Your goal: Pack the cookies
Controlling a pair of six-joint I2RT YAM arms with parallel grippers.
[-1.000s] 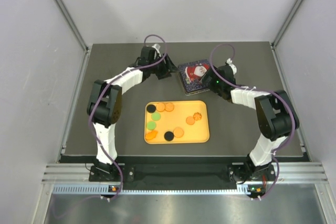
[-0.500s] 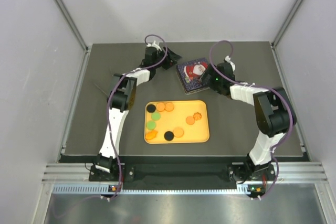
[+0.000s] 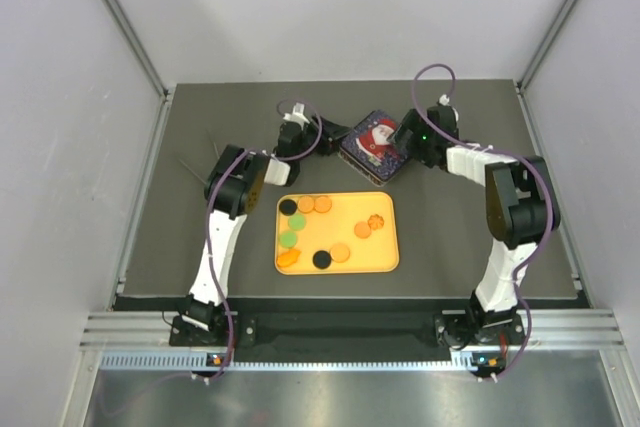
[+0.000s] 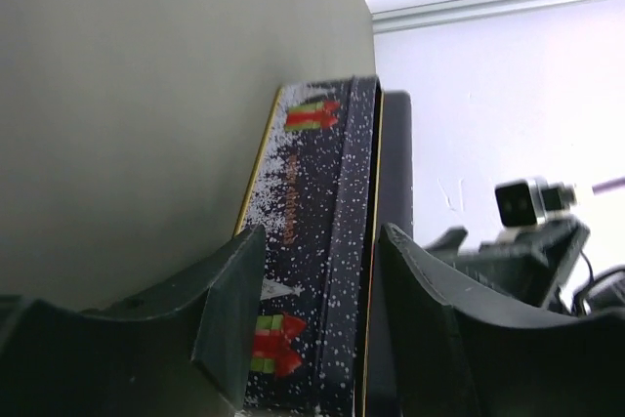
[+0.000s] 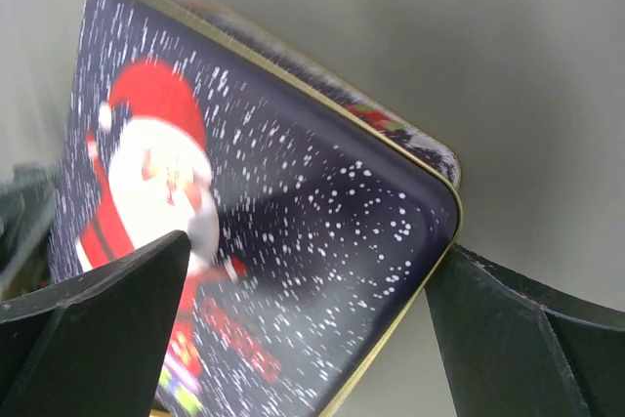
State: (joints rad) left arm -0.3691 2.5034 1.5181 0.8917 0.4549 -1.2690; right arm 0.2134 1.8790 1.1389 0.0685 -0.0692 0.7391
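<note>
The cookies [image 3: 340,252] lie loose on an orange tray [image 3: 380,257] in the middle of the top view. Two orange ones and a black one sit along its upper left edge. Two green ones and an orange one run down the left side, and a black and an orange one sit low in the middle. Two more orange ones are right of centre. Above the tray, at upper centre on the dark table [image 3: 440,237], sits a blue Santa tin [image 3: 372,137], turned like a diamond.

The left gripper [image 3: 328,147] meets the tin's left corner. In its wrist view the tin [image 4: 312,173] fills the gap between the fingers [image 4: 229,310] of the left gripper [image 4: 320,231]. I cannot tell whether they press on it.

The right gripper [image 3: 402,144] is at the tin's right corner. In its wrist view, its jaws [image 5: 308,244] stand wide apart over the lid of the tin [image 5: 273,173], gripping nothing.
</note>
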